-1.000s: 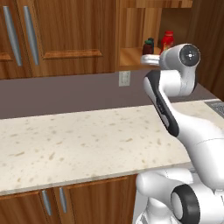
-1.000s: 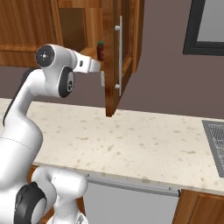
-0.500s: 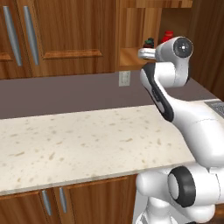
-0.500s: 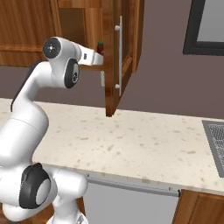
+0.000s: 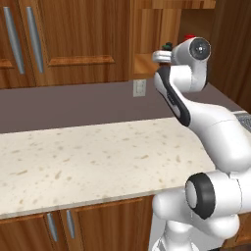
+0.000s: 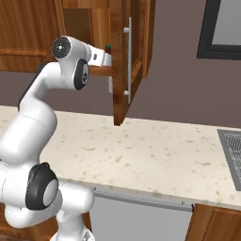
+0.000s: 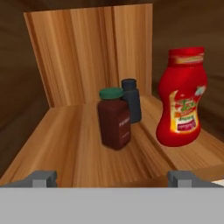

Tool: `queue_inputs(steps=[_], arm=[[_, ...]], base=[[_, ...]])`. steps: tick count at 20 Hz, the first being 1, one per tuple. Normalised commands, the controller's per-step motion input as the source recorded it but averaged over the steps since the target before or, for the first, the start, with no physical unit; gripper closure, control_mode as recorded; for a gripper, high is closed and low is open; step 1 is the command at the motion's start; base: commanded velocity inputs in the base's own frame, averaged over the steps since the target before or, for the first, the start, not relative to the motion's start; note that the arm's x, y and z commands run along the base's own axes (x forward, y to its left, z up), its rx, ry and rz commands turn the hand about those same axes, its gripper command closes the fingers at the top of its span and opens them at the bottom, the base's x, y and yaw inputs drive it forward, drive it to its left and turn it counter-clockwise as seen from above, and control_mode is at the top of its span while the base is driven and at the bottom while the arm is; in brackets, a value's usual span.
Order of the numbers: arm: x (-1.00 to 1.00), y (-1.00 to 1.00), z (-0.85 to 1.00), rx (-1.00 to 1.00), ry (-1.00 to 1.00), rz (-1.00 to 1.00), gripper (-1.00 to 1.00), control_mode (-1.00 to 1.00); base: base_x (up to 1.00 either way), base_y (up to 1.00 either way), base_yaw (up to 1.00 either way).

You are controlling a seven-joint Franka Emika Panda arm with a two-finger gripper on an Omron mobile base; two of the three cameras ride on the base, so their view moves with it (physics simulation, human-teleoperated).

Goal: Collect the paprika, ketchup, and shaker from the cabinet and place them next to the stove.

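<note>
In the hand view my gripper (image 7: 113, 178) is open at the front edge of the cabinet (image 7: 65, 140) shelf, with nothing between its fingertips (image 7: 43, 178). The paprika (image 7: 114, 120), a dark-red jar with a green lid, stands straight ahead in mid-shelf. The dark shaker (image 7: 132, 99) is right behind it, partly hidden. The ketchup (image 7: 181, 105), a tall red bottle, stands to the right. In the left base view the hand reaches into the cabinet (image 5: 147, 39) niche, and the ketchup (image 5: 189, 37) top peeks above the wrist. The stove (image 6: 231, 153) lies at the right end of the counter.
The open cabinet door (image 6: 123, 61) with a long metal handle hangs just right of my hand. The speckled counter (image 6: 150, 150) runs below. Closed wooden cabinets (image 5: 49, 39) with metal handles stand to the left, and a wall outlet (image 5: 139, 88) is under the niche.
The arm has risen and pushed the hand forward, up to the cabinet niche. The gripper has stayed open. The items on the shelf have not moved.
</note>
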Motion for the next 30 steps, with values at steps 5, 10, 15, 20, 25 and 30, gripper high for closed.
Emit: queue_inputs(steps=[5,10,15,20,25,30], arm=[[0.32,0.0,0.0,0.0,0.0,0.0,-1.0,-1.0],[0.32,-0.07,0.0,0.0,0.0,0.0,-1.0,-1.0],[0.34,-0.02,0.0,0.0,0.0,0.0,-1.0,-1.0],[0.33,0.0,0.0,0.0,0.0,0.0,-1.0,-1.0],[0.26,0.0,0.0,0.0,0.0,0.0,-1.0,-1.0],[0.15,0.0,0.0,0.0,0.0,0.0,-1.0,-1.0]], base=[[0.0,0.0,0.0],[0.0,0.0,0.0],[0.0,0.0,0.0],[0.0,0.0,0.0],[0.0,0.0,0.0],[0.0,0.0,0.0]])
